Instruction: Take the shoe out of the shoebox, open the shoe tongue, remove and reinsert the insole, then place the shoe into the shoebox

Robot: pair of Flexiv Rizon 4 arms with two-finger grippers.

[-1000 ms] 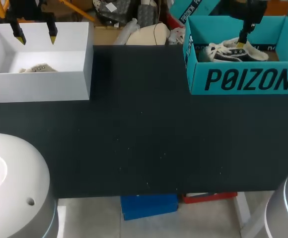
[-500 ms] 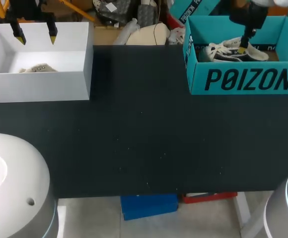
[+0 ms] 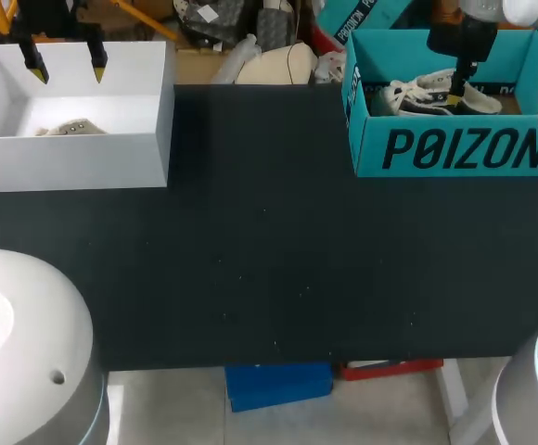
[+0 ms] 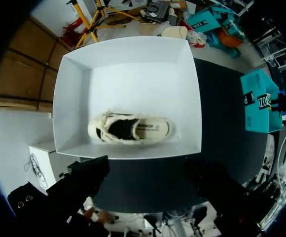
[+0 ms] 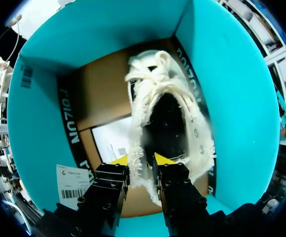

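Observation:
A dark shoe [image 3: 424,95] with cream fleece trim and white laces lies inside the teal shoebox [image 3: 464,148] at the table's far right. My right gripper [image 3: 454,93] reaches down into the box. In the right wrist view the right gripper [image 5: 141,159] is part open at the shoe's [image 5: 170,118] fuzzy collar edge, one finger inside the opening and one outside, with the teal shoebox walls [image 5: 232,98] around it. My left gripper [image 3: 66,67] hangs open above the white box [image 3: 74,162] at the far left, nothing between its fingers.
The white box [image 4: 128,150] holds a second, cream shoe [image 4: 130,129], also seen as a pale shoe [image 3: 70,127] from above. The black table [image 3: 269,260] stretches between the two boxes. Clutter lies behind the table's far edge.
My right gripper has shifted a little lower in the shoebox and its wrist has turned, not yet holding the shoe. The left arm has stayed still.

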